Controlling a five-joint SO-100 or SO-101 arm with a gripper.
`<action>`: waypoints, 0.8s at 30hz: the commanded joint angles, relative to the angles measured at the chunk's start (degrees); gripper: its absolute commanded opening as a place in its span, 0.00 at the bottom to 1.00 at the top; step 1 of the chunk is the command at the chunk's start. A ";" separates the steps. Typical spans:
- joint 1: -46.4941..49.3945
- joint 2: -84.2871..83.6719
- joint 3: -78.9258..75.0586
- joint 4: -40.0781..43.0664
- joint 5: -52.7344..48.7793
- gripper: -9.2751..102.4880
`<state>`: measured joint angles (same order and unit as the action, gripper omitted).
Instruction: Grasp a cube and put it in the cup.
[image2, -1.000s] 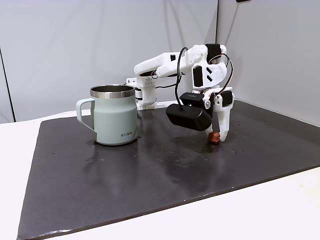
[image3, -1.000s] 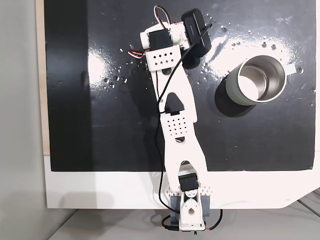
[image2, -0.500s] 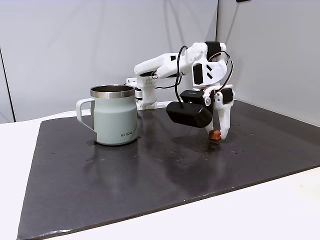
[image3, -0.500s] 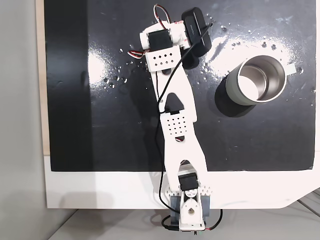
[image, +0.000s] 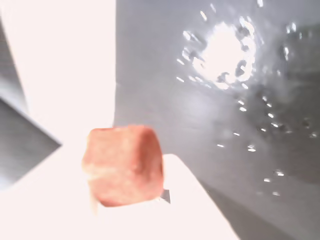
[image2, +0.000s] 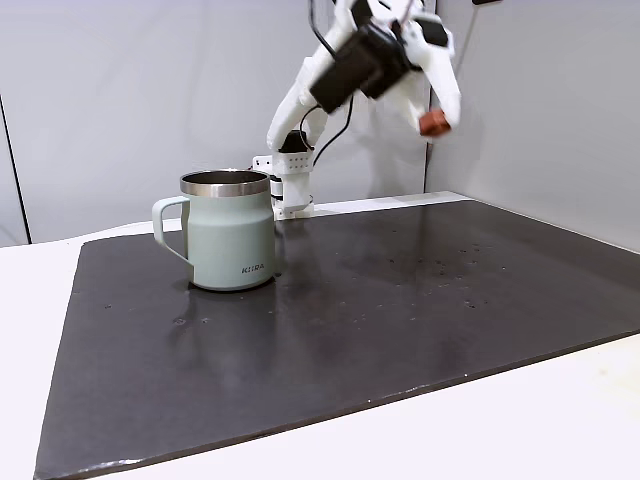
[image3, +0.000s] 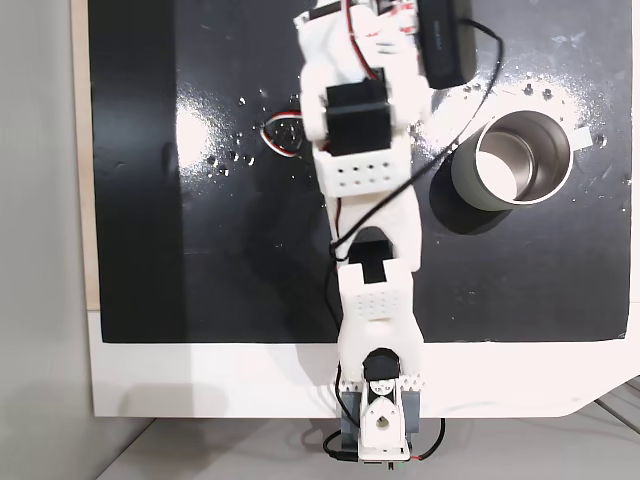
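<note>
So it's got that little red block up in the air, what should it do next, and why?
Probably swing sideways toward the cup while staying high. The claw is shut on the cube, well above the dark mat, but off to the right of the cup in the side-on fixed view. The cup stands upright with its steel rim open, so the cube needs to be over that opening before release.

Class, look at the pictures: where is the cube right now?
In a fixed view the cube is held in the gripper, high above the mat, up and right of the cup.
</note>
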<state>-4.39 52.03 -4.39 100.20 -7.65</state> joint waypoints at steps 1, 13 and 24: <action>6.68 10.37 0.97 0.18 0.88 0.09; 29.27 19.16 9.32 2.64 1.49 0.09; 37.35 24.52 32.70 2.99 -4.04 0.08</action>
<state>30.76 71.72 25.14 102.74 -9.76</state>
